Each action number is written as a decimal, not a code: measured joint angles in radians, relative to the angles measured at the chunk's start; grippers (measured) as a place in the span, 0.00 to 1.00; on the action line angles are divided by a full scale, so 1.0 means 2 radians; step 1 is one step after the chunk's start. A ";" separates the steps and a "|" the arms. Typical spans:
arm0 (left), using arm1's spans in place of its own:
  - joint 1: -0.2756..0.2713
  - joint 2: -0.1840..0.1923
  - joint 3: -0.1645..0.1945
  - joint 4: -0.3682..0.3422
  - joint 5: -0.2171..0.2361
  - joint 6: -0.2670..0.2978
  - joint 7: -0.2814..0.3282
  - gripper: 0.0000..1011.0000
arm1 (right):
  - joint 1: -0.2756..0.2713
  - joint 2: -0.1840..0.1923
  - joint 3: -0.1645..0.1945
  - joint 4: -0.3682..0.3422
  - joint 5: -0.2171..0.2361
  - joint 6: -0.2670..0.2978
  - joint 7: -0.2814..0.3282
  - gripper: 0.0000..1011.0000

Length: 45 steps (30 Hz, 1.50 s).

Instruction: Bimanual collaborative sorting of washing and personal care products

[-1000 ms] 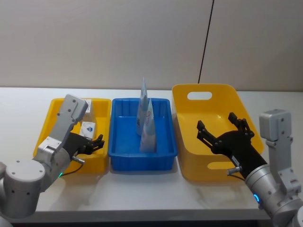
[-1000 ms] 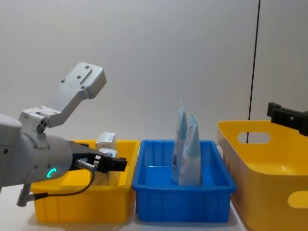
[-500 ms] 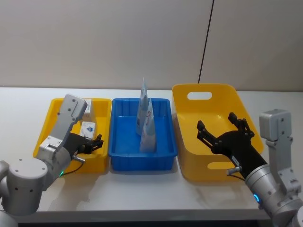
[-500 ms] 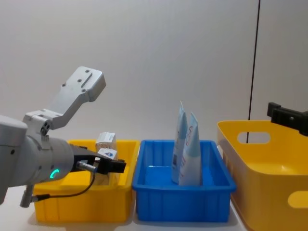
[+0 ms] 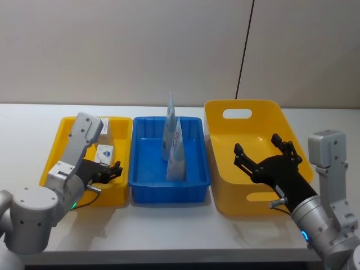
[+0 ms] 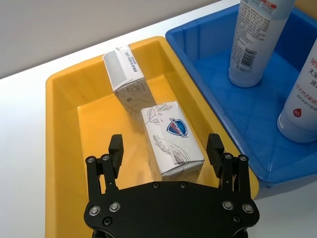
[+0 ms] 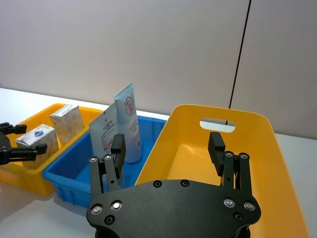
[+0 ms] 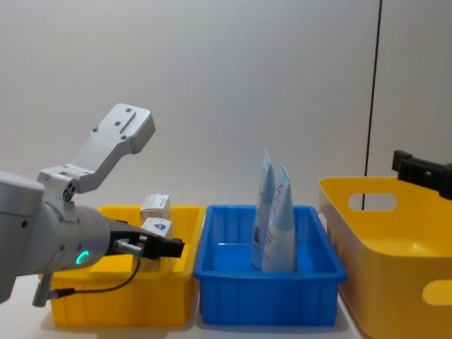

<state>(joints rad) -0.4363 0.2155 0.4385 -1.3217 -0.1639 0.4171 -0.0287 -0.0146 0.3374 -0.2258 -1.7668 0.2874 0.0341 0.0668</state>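
Jaws of the left gripper (image 5: 112, 171) are held apart beside two beige cartons (image 6: 171, 140) in the small yellow bin (image 5: 58, 147). Two tubes (image 5: 175, 155) are stood upright in the blue bin (image 5: 142, 184), and the right gripper (image 5: 258, 148) is spread wide over the large yellow bin (image 5: 247, 104).

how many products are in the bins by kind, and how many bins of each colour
tubes: 2
cartons: 2
yellow bins: 2
blue bin: 1
total: 7 (4 products, 3 bins)
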 joint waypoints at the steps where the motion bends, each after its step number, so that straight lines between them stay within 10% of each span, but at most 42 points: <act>1: 0.000 0.000 0.000 0.001 0.000 0.000 0.000 0.99 | 0.000 0.000 0.000 0.000 0.000 0.000 0.000 0.99; 14: -0.005 -0.004 -0.002 0.013 0.006 -0.005 -0.004 0.96 | 0.000 0.000 0.000 0.000 0.000 0.000 0.000 0.99; 33: -0.007 -0.005 -0.002 0.019 0.009 -0.010 -0.007 0.41 | 0.000 0.000 0.000 0.000 0.000 0.000 0.000 0.99; 45: -0.006 -0.001 -0.002 0.014 0.011 -0.014 -0.016 0.36 | 0.000 0.000 0.000 0.000 0.000 0.000 0.000 0.99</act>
<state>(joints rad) -0.4489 0.2138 0.4340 -1.2937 -0.1416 0.3883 -0.0598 -0.0147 0.3374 -0.2258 -1.7668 0.2874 0.0341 0.0668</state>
